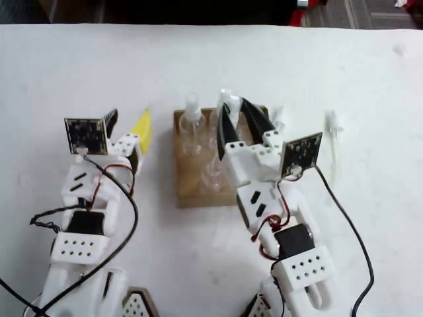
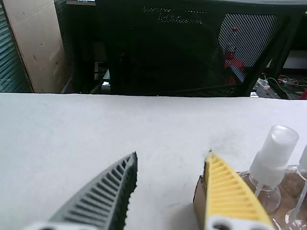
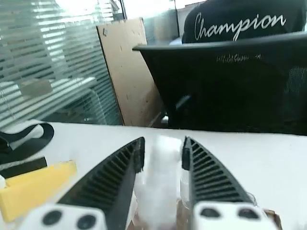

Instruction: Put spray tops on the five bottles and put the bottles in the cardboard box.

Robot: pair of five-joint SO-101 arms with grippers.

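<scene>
High view: extended side by side over the counter.
Right pincer above cardboard box, pinching spray top; left pincer spread, just beside the box.

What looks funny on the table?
A loose spray top lies flat on the table, right of the box, its tube sticking out. It isn't on any bottle. Nothing looks spilled or broken.

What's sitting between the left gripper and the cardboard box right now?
Nothing. In the high view, a strip of bare table separates the left gripper from the cardboard box.
</scene>
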